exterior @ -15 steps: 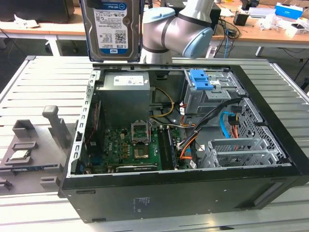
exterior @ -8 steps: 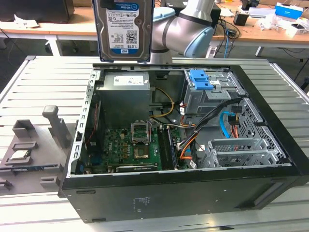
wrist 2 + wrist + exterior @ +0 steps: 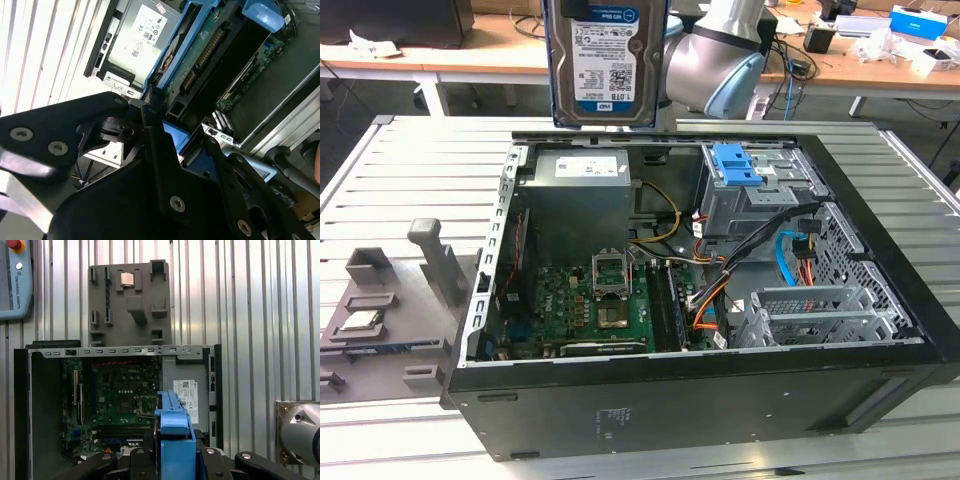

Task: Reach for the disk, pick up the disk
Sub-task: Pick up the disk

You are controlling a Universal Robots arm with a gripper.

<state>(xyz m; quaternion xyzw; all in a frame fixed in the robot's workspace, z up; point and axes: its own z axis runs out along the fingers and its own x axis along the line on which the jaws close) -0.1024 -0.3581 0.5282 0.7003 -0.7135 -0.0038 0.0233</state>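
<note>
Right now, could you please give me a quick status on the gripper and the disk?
Gripper shut on the disk. Disk upright, in the air above the open computer case. Nothing else touching it.

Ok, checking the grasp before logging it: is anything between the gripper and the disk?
Nothing visible. The gripper is closed on the disk, which hangs raised over the open computer case.

A: Where's the silver-grey jointed arm [image 3: 705,60]?
B: High up, wrist pointing downward.
A: And its black two-fingered tool [image 3: 175,457]?
B: Clamped on the blue-railed silver-grey disk [image 3: 605,60], fingers [image 3: 159,150] flanking it.
</note>
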